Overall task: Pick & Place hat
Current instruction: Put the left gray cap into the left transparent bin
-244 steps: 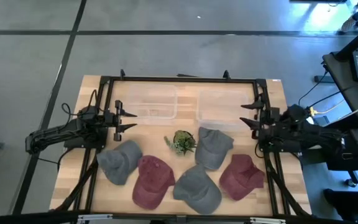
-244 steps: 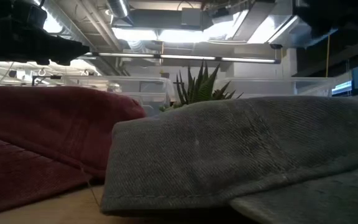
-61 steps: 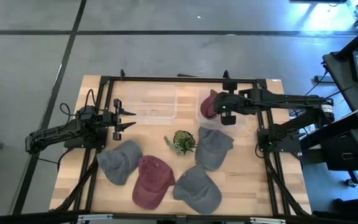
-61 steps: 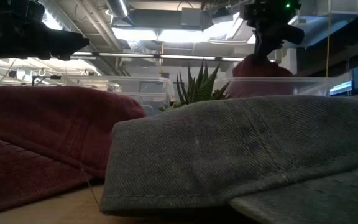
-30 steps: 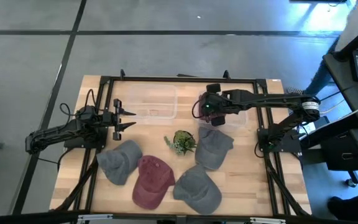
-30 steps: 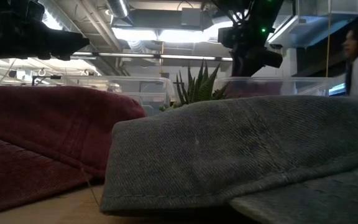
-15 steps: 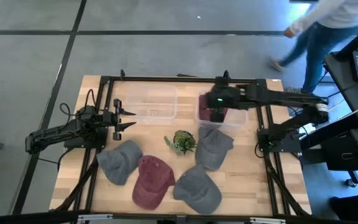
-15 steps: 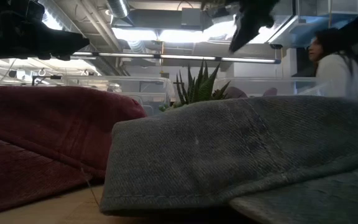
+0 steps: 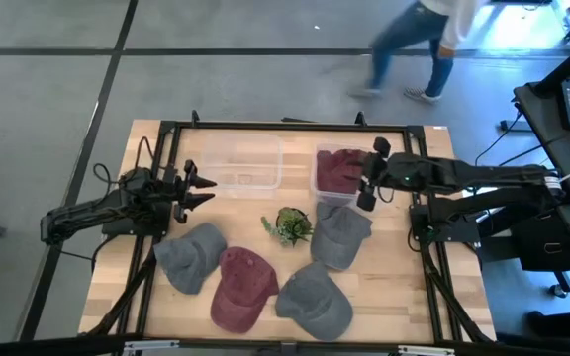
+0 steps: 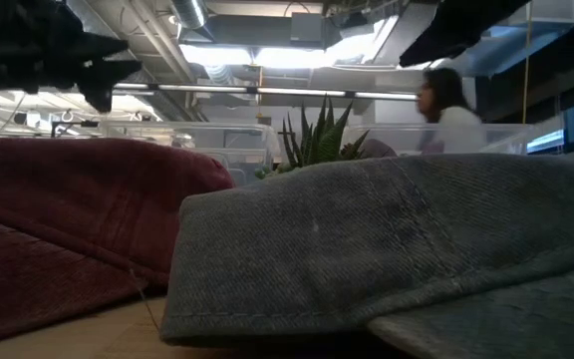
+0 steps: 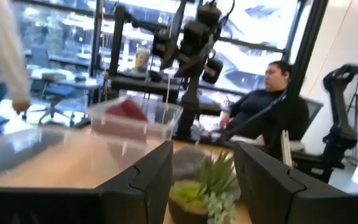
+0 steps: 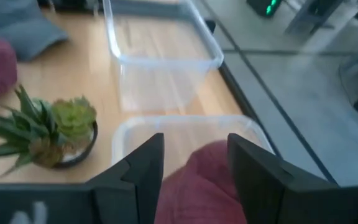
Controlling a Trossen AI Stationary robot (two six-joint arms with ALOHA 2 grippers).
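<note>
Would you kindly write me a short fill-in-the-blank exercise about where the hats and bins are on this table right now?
1. The clear bin on the right holds one ____ hat.
2. The clear bin on the left holds ____ hats.
3. The small ____ stands among the loose hats.
4. Loose on the table lie three grey hats and ____ red hat.

Missing words: red; no; plant; one

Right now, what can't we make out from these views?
- Low view: the grey hat fills the foreground and hides most of the table.
- High view: the right bin is partly covered by the right gripper; how the maroon hat settled is unclear.
- Left wrist view: the left gripper blocks the near tabletop.
</note>
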